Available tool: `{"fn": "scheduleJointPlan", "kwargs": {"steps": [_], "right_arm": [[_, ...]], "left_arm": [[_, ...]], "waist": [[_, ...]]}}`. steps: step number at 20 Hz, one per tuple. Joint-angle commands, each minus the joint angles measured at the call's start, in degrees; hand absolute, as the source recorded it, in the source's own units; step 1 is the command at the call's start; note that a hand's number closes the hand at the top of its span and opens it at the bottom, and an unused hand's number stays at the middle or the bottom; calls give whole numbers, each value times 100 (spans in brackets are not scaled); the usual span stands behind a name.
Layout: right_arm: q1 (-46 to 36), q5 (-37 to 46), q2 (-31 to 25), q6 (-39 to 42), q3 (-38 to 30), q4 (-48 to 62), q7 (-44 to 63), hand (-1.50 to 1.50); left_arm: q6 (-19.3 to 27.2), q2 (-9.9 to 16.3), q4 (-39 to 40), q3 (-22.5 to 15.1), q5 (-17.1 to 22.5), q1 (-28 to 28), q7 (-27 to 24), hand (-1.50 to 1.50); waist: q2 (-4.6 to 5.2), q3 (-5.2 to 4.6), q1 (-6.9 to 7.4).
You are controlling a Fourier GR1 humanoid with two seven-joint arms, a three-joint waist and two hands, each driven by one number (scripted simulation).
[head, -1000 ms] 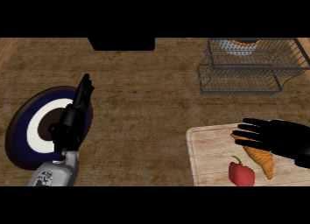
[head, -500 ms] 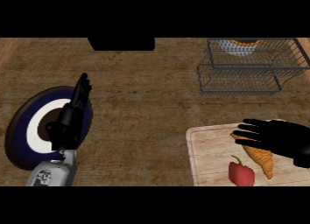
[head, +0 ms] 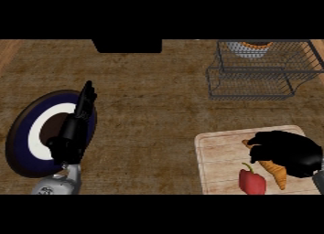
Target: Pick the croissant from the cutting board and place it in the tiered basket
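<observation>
Beside croissant (head: 274, 170): red pepper (head: 252, 181).

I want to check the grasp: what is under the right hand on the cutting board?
The right hand curls over the croissant; its lower end shows. The upper part is hidden. A red pepper lies beside it.

A kitchen is indicated. A brown, wood-grained bench (head: 158, 91) is seen from above, and on it are set a wooden cutting board (head: 222, 157) carrying a red pepper (head: 252, 180) and a croissant (head: 272, 170), a wire tiered basket (head: 262, 68), and a dark-rimmed plate (head: 29, 132).
</observation>
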Motion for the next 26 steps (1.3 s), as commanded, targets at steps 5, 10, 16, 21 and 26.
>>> {"fn": "scheduleJointPlan", "kwargs": {"steps": [5, 10, 16, 21, 26], "right_arm": [[-391, 472, 823, -494, -77, 423, 735, 150], [121, 805, 1427, 631, -911, 477, 3654, 150], [-150, 1532, 3004, 1285, -853, -239, 6345, 150], [-477, 1482, 3423, 1685, -234, -1046, 8225, 150], [-717, 1307, 3443, 2241, 167, -2359, 9327, 150]], "left_arm": [[-148, 51, 90, 168, 72, -98, 61, 0], [23, 56, 237, 244, -16, -107, 2, 0], [78, -134, 357, 106, -67, -250, -37, 0], [-38, -33, 268, 109, -61, -259, -4, 0], [-58, -58, 310, 96, -81, -184, -83, 0]], "waist": [[8, 6, 25], [-60, -42, -327], [-33, -16, -151], [-21, 1, -6], [-23, 2, -29]]}}
